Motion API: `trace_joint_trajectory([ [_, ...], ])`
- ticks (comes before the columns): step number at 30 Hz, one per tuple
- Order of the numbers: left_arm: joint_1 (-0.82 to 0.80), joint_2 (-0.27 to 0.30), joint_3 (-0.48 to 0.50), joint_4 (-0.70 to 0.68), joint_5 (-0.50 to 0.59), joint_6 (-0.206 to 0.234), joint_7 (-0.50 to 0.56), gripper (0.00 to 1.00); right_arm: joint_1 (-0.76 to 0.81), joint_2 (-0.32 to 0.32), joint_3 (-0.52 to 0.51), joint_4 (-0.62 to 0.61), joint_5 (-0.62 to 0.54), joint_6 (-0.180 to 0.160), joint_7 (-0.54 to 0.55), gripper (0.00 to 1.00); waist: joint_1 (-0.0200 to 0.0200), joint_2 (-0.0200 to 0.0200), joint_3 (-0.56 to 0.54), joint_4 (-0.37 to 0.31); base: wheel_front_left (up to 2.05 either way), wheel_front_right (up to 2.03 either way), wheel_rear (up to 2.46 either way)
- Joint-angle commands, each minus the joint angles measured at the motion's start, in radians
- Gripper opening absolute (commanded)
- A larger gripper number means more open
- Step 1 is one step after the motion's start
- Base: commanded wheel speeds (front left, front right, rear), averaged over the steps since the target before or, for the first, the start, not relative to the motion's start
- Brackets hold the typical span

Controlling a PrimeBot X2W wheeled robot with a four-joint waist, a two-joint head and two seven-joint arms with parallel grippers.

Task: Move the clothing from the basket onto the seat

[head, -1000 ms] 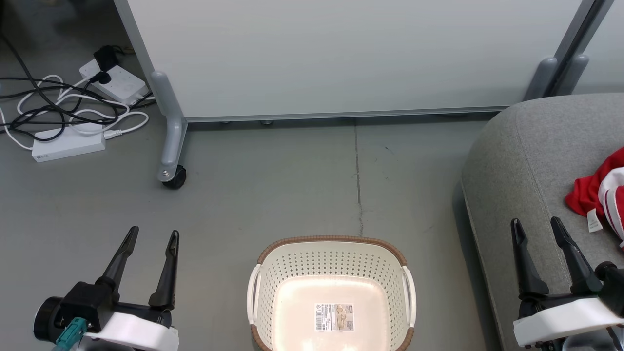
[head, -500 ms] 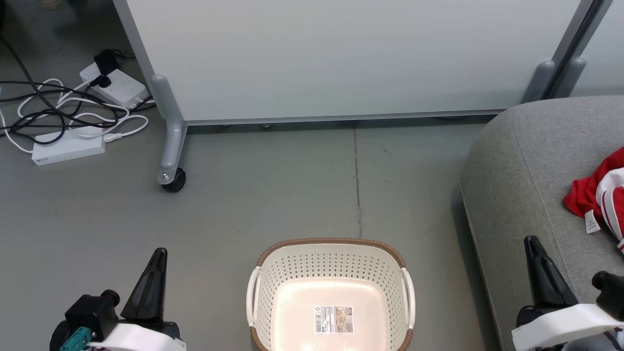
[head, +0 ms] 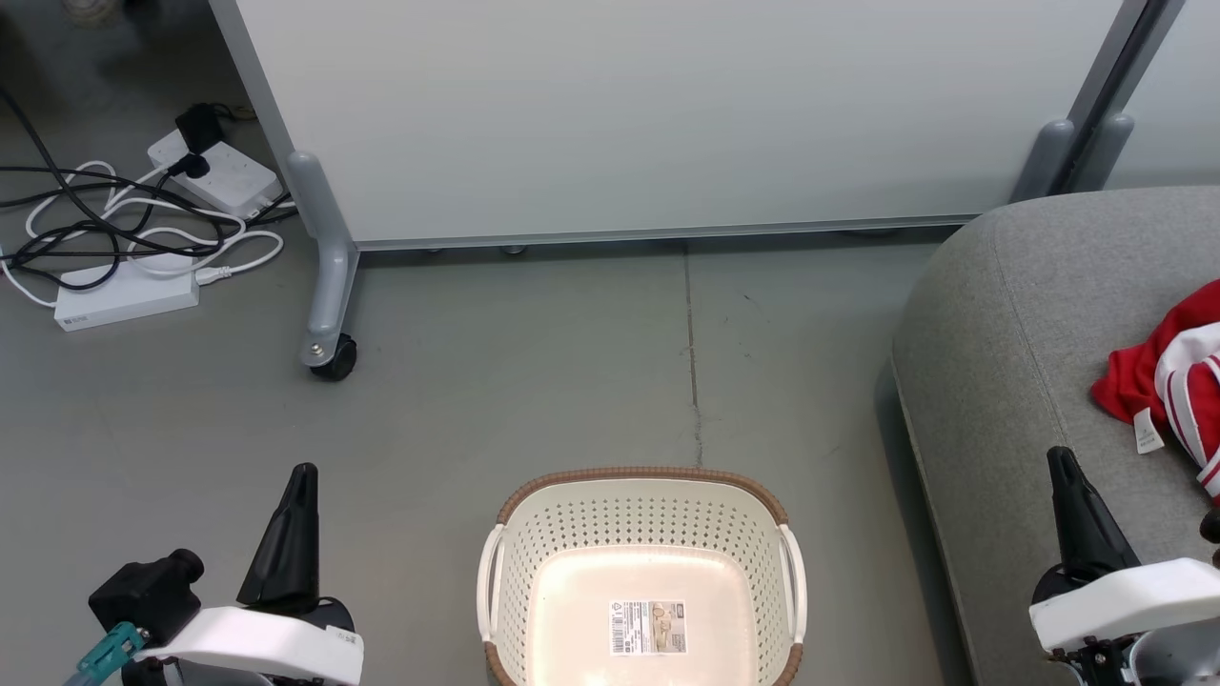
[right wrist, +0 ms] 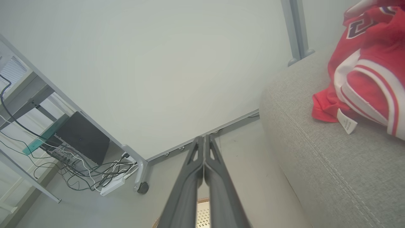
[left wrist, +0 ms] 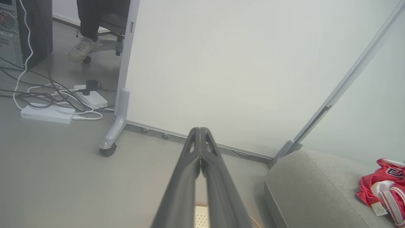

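Note:
The red clothing with white stripes lies bunched on the grey seat at the right; it is the same clothing that spreads over the seat in the right wrist view, and the clothing at the right edge of the left wrist view. The cream basket stands on the floor at bottom centre, holding nothing, a barcode sticker on its floor. My left gripper is shut and holds nothing, left of the basket. Over the seat's front, my right gripper is shut too, short of the clothing.
A pale grey wheeled partition stands behind the basket, its castor at the left. Power strips and tangled cables lie on the floor at far left. A person's shoe and a chair base show behind the partition.
Both grippers have gone from open to shut, holding nothing, and have dropped lower in the head view. The head camera has shifted slightly.

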State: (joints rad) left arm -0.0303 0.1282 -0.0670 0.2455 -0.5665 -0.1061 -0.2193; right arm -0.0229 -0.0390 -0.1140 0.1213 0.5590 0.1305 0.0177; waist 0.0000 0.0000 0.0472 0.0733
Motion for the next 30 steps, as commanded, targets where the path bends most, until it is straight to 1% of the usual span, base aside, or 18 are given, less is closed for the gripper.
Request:
trace_joint_trajectory([
  [1, -0.035, 0.004, 0.002, -0.007, -0.038, -0.007, 0.003, 0.00, -0.033, -0.012, -0.009, -0.001, 0.036, 0.000, 0.009, 0.00, 0.0000, 0.0000, 0.000, -0.001, 0.00, 0.00, 0.00],
  [2, -0.040, 0.002, 0.002, -0.004, -0.069, -0.007, 0.006, 0.00, -0.041, -0.013, -0.015, 0.009, 0.066, 0.000, 0.018, 0.00, 0.0000, 0.0000, -0.001, -0.002, 0.00, 0.00, 0.00],
  [12, -0.064, -0.009, -0.001, 0.010, -0.218, -0.010, 0.020, 0.00, -0.079, -0.018, -0.041, 0.056, 0.204, 0.000, 0.059, 0.00, 0.0000, 0.0000, -0.005, -0.009, 0.00, 0.00, 0.00],
  [30, -0.100, -0.027, -0.005, 0.034, -0.448, -0.015, 0.042, 0.00, -0.137, -0.025, -0.082, 0.130, 0.419, 0.001, 0.125, 0.00, 0.0000, 0.0000, -0.011, -0.022, 0.00, 0.00, 0.00],
])
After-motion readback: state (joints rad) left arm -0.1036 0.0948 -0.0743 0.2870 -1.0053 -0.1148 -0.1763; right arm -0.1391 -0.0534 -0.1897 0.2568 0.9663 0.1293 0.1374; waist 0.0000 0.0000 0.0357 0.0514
